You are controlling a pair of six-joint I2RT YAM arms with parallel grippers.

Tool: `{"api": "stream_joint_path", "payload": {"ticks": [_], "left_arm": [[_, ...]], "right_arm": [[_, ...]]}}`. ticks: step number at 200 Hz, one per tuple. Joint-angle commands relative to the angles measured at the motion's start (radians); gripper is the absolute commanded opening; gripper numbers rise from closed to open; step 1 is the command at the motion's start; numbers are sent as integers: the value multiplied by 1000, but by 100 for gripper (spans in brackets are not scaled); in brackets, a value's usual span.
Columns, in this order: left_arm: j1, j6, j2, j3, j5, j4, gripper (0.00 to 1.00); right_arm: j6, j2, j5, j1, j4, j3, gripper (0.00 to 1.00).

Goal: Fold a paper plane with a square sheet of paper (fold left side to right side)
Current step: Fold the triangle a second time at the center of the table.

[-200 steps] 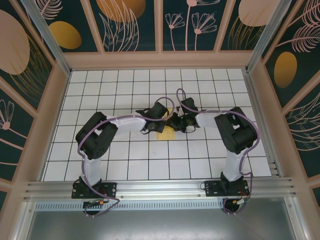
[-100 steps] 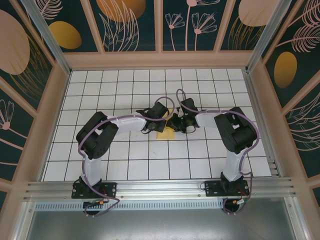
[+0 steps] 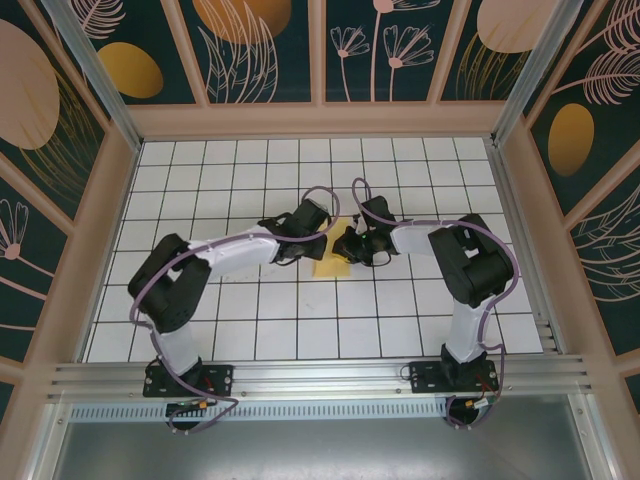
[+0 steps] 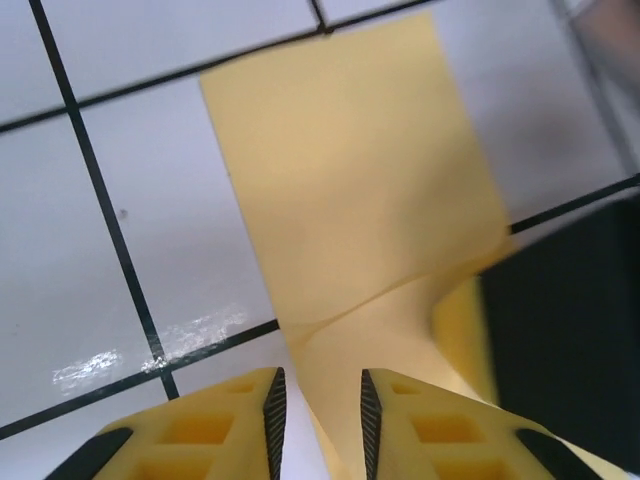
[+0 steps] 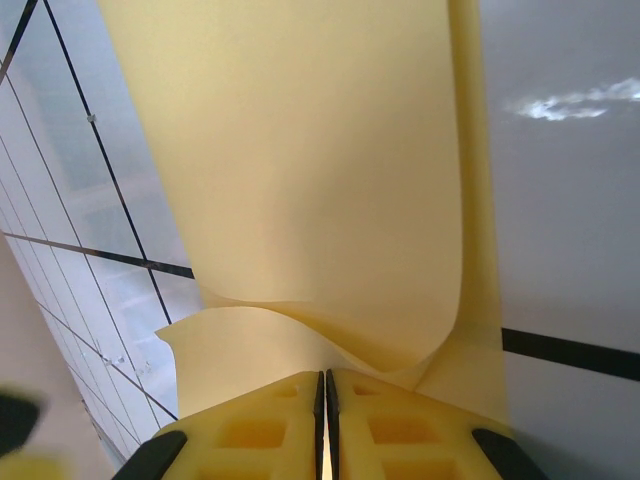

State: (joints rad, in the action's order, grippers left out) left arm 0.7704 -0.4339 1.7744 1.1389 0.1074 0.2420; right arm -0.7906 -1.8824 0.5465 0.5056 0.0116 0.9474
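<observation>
One fold looks nearly done: the square sheet of paper (image 3: 329, 267) lies doubled over in the middle of the bench (image 3: 200, 200), with the right gripper (image 5: 325, 385) at its 1 o'clock squeezed shut on its edge and the left gripper (image 4: 317, 390) at 11 o'clock spread a little, holding nothing, and the pointy plane folds are not made yet.

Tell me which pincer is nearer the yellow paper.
Right. The right pincer is shut on the yellow paper, gripping its edge; the left pincer hovers open over another edge, not gripping.

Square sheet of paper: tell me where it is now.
Top view: the square sheet of paper lies mid-table, between the left gripper and the right gripper, which pinches its edge.
</observation>
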Motion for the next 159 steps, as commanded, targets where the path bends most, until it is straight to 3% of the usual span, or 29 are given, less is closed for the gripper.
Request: {"api": "stream_joint_path", "payload": {"ticks": [1,33,60,97,159], "left_arm": [[-6,-29,-102,-58,-112,-33,31],[3,-89,-156,-160,-347,-169,32],[28,-114,-132,-204,-437,-212,34],[36,-136,-67,-199,-436,-224,34],[36,-149,27,-172,-325,-201,35]], "right_arm": [[9,-50,-55,-1,-78,-4,15],[9,-52,-51,-2,-73,-3,15],[9,-58,-46,-2,-72,1,15],[12,-55,-46,-2,-79,1,15],[15,-49,-49,-2,-81,-9,15]]}}
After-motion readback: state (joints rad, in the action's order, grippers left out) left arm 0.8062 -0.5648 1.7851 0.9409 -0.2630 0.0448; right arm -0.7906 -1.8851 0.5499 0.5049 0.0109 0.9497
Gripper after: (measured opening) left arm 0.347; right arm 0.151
